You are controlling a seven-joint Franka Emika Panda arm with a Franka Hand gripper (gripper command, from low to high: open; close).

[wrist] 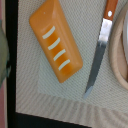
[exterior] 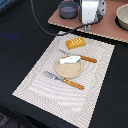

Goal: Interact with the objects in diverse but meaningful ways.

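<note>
A yellow scored bread loaf (exterior: pixel 76 42) (wrist: pixel 55 47) lies at the far end of a cream placemat (exterior: pixel 45 92). My gripper (exterior: pixel 86 26) hangs just above and behind the loaf, holding nothing that I can see; its fingers are too blurred to tell whether they are open or shut. A pale silvery flat piece (exterior: pixel 70 60) rests on a tan plate (exterior: pixel 69 72) (wrist: pixel 121 55) mid-mat. A small grey pot (exterior: pixel 68 8) stands at the back. The wrist view looks straight down on the loaf and shows no fingertips clearly.
A knife (exterior: pixel 80 56) (wrist: pixel 99 52) with an orange handle lies between loaf and plate. An orange-handled fork (exterior: pixel 62 80) lies nearer the front. A brown board (exterior: pixel 107 27) at the back carries a pale bowl (exterior: pixel 123 17). A black cable (exterior: pixel 42 25) hangs from my arm above the dark table.
</note>
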